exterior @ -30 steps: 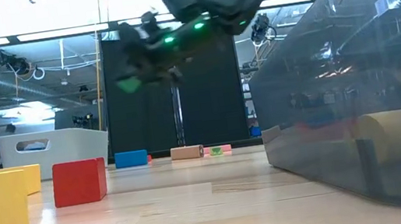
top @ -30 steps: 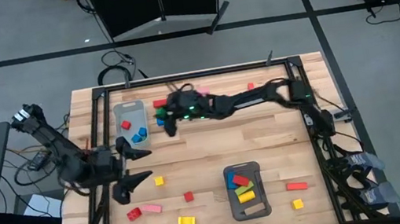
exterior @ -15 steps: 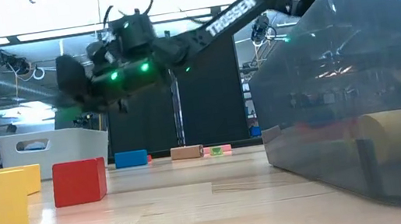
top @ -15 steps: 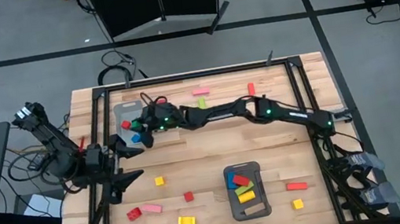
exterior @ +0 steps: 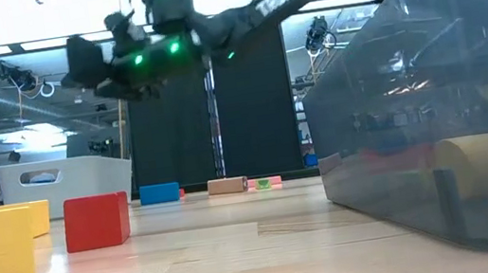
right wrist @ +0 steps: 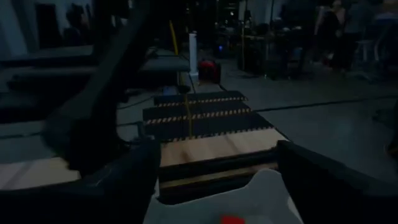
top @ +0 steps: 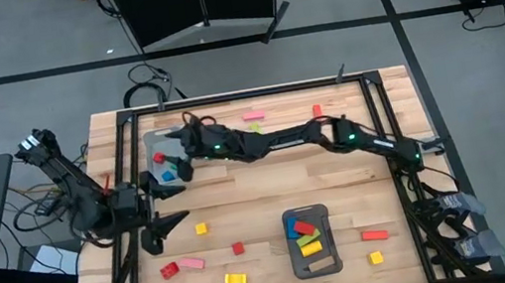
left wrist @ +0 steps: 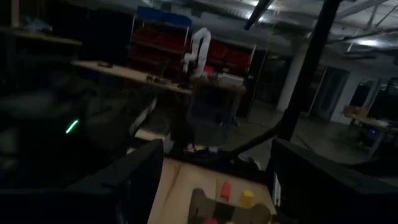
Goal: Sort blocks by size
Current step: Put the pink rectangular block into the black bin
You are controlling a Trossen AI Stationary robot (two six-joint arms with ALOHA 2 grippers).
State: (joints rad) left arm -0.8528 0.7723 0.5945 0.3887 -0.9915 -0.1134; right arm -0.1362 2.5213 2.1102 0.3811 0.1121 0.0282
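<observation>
My right gripper hangs open above the grey tray at the table's far left, which holds a red block and a blue block. Its wrist view shows the fingers wide apart over that tray, with a red block below and nothing between them. My left gripper waits open at the table's left edge. A second grey tray near the front holds blue, red, green and yellow blocks. Loose blocks lie on the table top, among them a pink bar and a yellow cube.
More loose blocks lie at the near left: red, pink, yellow, red. At the near right lie a red bar and a yellow cube. A red block lies at the far edge.
My right gripper has swung toward the table's left edge, from the far middle to above the far-left tray. A second ago a green block showed between its fingers; now none shows there.
</observation>
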